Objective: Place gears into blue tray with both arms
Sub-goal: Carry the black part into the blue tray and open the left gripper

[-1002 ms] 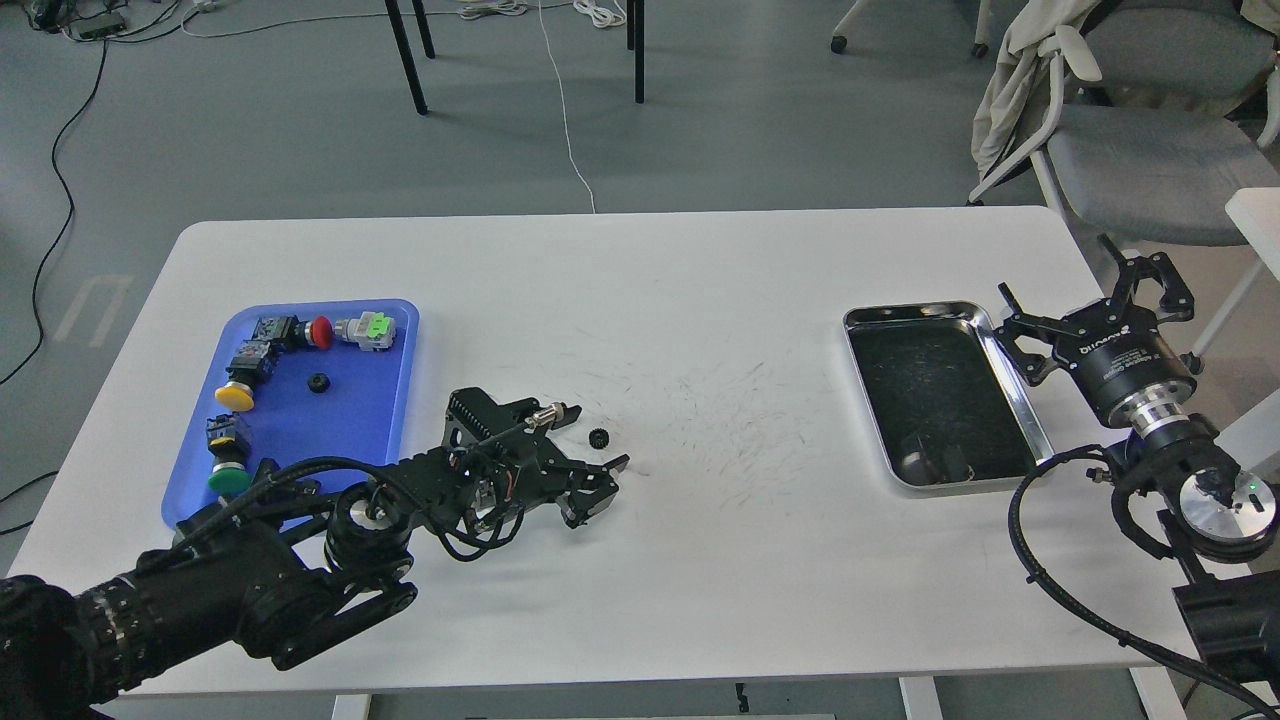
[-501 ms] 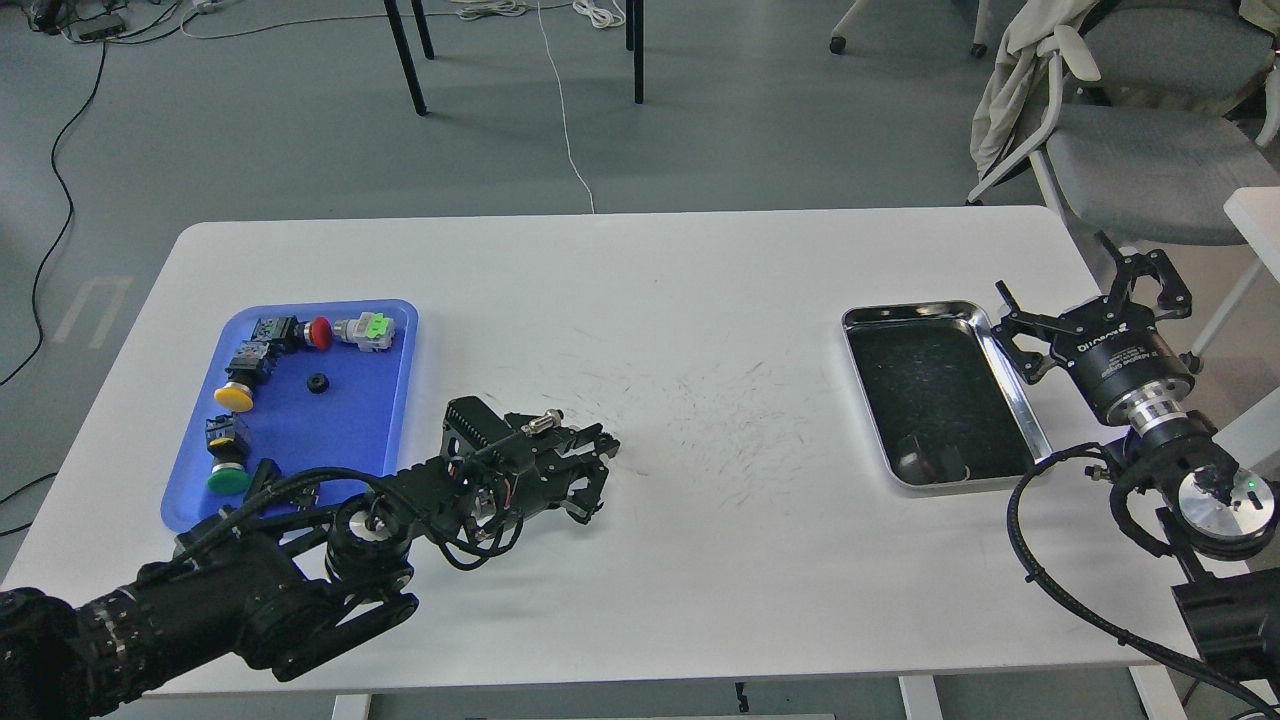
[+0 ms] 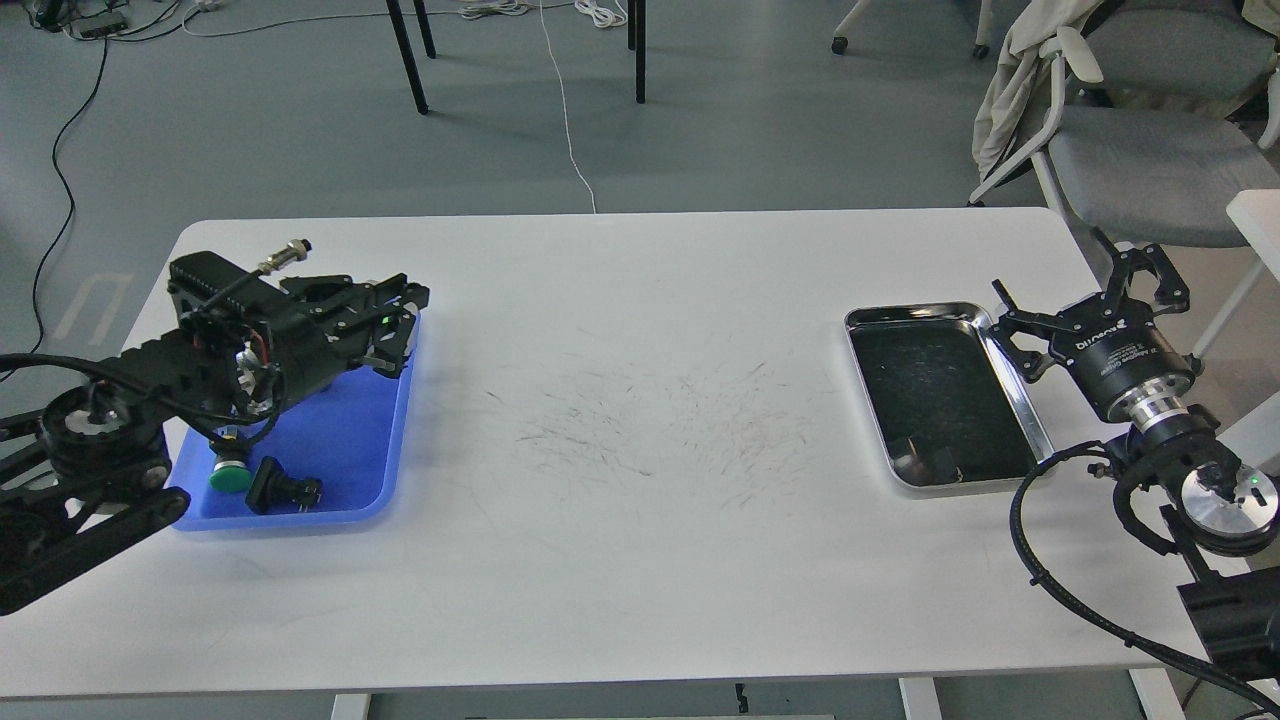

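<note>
the left gripper (image 3: 395, 320) hangs by the far right rim of the blue tray (image 3: 350, 455), its jaws pointing right and a little down. the jaws look drawn close together, but they are dark and overlapping, so whether they pinch a gear cannot be told; no gear shows between them. the tray floor lies to the left and toward the robot from the jaws, so a release here could land outside the rim. nearer the robot than the jaws, a green button (image 3: 229, 474) and a black plug (image 3: 284, 490) sit in the tray's near end. no loose gear is visible on the worktop (image 3: 640, 300) between the arms. far off to the right, a steel tray (image 3: 1020, 400) lies just left of the right gripper (image 3: 1085, 300), whose jaws stand apart and empty. the left arm is clearly the nearer one to the blue tray.
</note>
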